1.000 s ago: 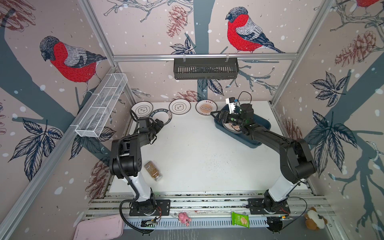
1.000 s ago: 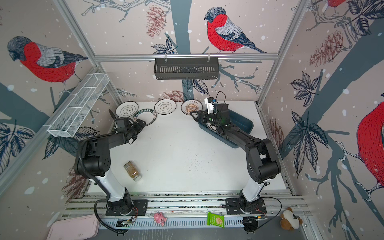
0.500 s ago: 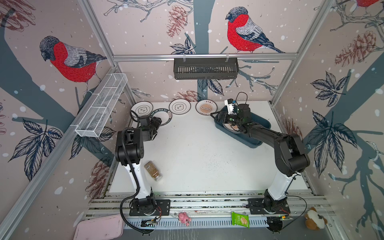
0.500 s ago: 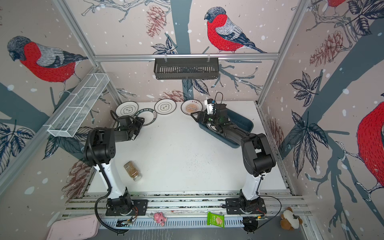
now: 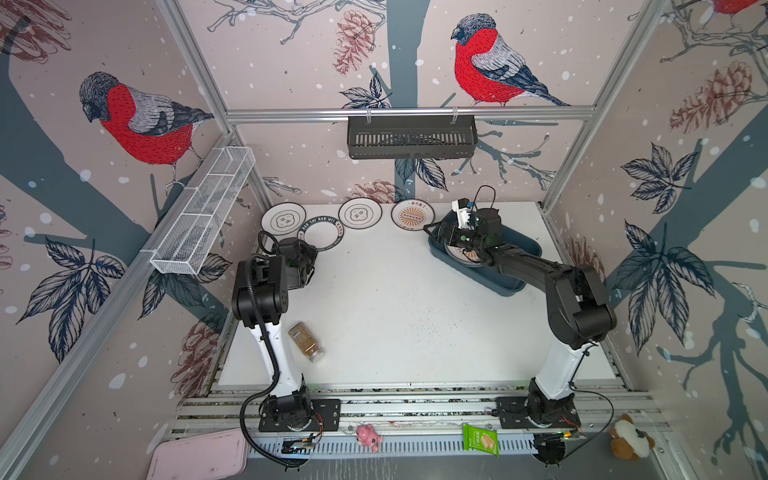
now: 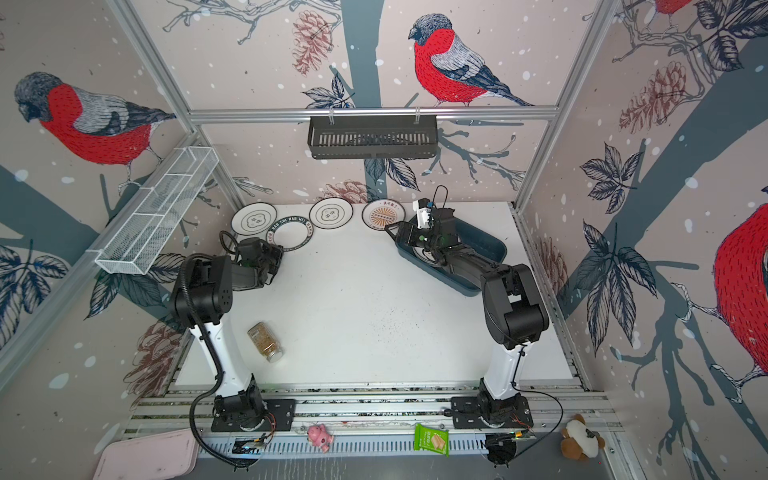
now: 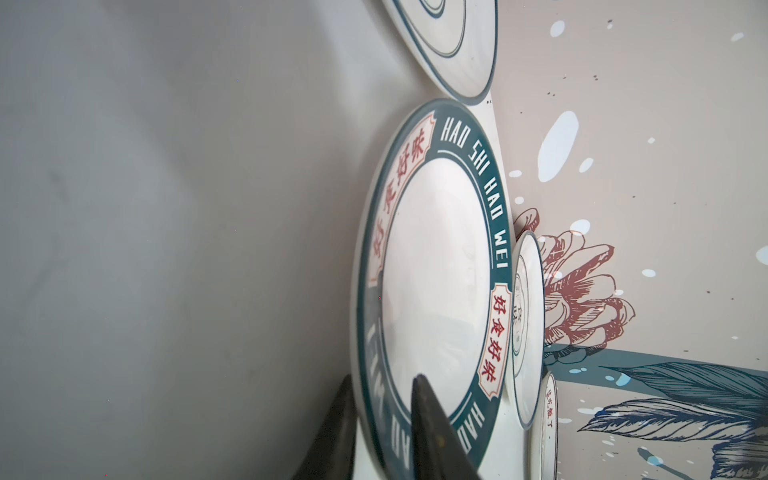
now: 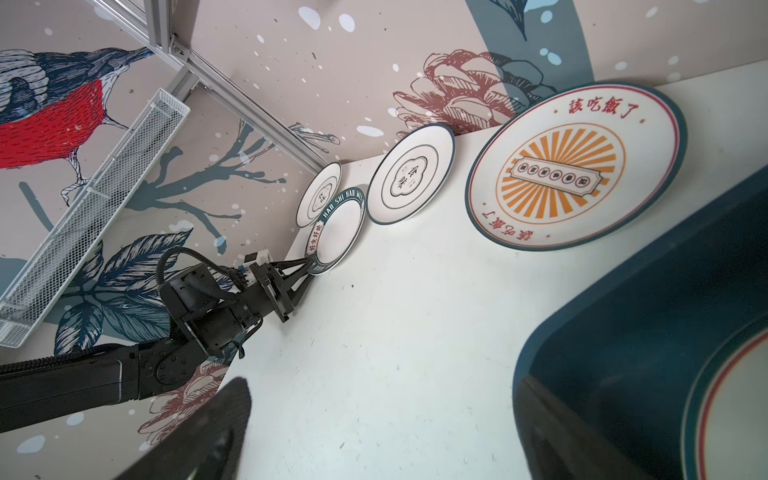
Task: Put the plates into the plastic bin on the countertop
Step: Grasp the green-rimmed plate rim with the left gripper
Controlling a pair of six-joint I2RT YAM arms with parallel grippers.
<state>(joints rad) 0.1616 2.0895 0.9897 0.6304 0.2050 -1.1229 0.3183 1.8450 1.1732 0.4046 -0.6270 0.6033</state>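
The left claw (image 7: 382, 380) pinches the near rim of the green-lettered plate (image 5: 321, 237), which sits at the far left of the worktop (image 5: 395, 299), just beside a cloud-outline plate (image 5: 283, 219). The right claw (image 8: 382, 386) hangs spread over the left end of the plastic bin (image 5: 519, 243), at the far right. A red-lined plate (image 8: 731, 415) lies inside the bin.

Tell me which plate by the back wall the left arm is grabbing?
The green-rimmed plate lettered HAO SHI HAO WEI: the left fingers straddle its rim. The cloud-centre plates and sunburst plate are not gripped.
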